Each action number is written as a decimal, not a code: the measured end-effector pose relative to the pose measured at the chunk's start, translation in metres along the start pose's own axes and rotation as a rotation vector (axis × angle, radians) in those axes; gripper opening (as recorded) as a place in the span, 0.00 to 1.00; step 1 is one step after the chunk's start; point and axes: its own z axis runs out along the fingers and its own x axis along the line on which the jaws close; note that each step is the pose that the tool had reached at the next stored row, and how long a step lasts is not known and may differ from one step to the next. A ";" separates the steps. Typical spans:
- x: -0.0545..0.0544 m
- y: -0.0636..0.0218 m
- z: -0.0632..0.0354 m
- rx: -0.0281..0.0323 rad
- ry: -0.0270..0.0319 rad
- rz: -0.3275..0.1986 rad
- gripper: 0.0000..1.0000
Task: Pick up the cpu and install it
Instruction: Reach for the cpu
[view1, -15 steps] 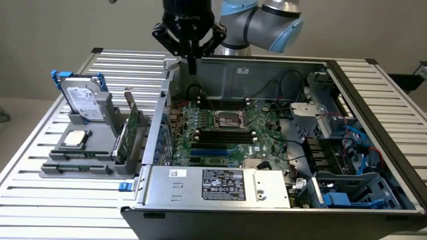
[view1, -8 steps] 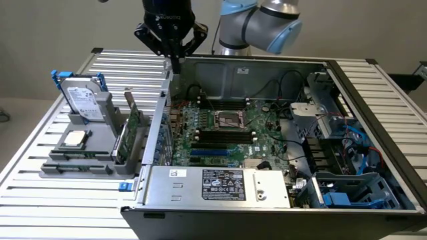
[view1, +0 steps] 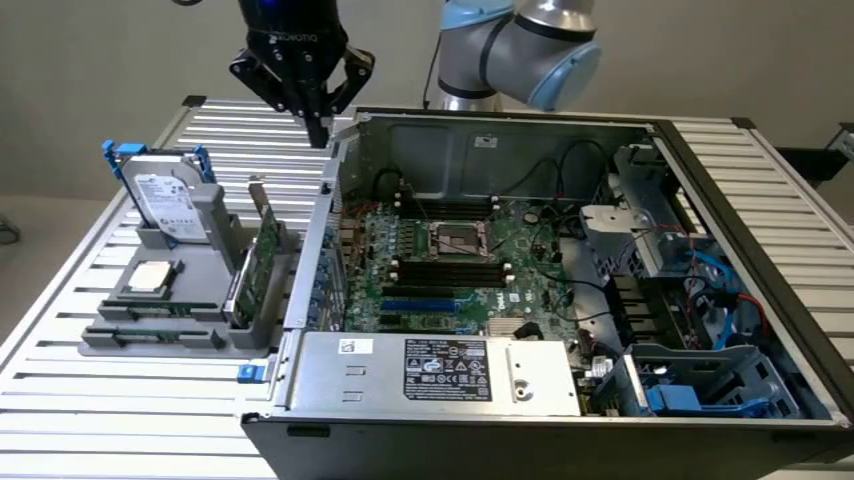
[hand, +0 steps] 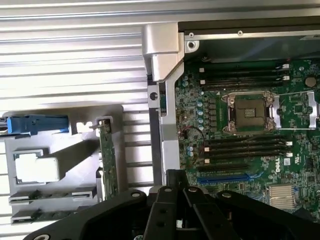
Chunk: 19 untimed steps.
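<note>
The cpu (view1: 151, 278) lies open from above, hemmed by the upright hard drive (view1: 167, 205) and a standing card (view1: 266, 252). The case wall (view1: 327, 190) rises between it and the socket (view1: 461, 240), itself unobstructed overhead.

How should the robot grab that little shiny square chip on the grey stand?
Probably by two opposite thin edges of the cpu, coming straight down from above. It lies flat, shiny face up, on the grey holder, so only its edges give a grip; the hard drive stands upright next to it.
</note>
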 end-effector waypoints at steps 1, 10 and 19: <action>0.005 0.0005 0.0006 0.0000 0.0000 0.000 0.11; 0.046 0.0050 0.0028 0.0001 0.0025 0.000 0.11; 0.087 0.0060 0.0029 0.0005 0.0144 0.001 0.11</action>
